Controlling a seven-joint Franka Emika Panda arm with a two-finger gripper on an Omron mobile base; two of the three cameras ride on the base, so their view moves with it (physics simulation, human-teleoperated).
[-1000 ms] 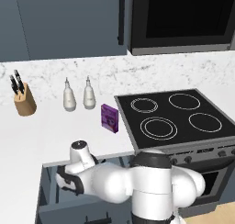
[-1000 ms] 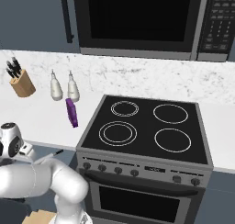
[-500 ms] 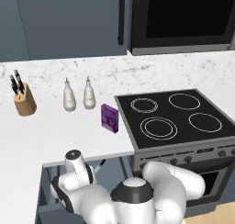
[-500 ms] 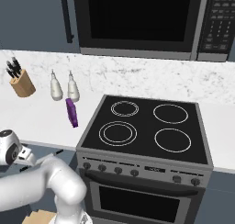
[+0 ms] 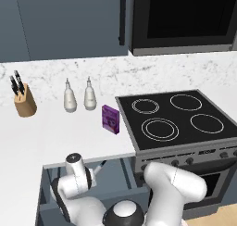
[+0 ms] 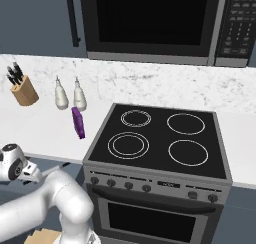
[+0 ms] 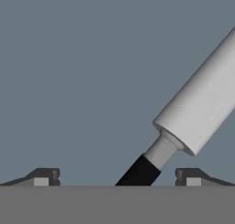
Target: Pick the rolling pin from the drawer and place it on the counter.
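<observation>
Rolling pin [image 7: 202, 103] lies propped slantwise in the drawer [image 7: 82, 71], its black handle reaching between the spread fingertips [image 7: 43, 177] of the open hand [image 7: 117, 179]. Beyond, the white table [image 5: 55, 137] carries a knife block [image 5: 24, 100].

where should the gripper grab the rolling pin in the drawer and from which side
Probably the white barrel of the rolling pin, coming straight down from above. It lies propped at a tilt in the drawer, slanting across the hand view. The open gripper now straddles only its thin black handle, so shift along the pin toward the barrel and turn the fingers across it.
</observation>
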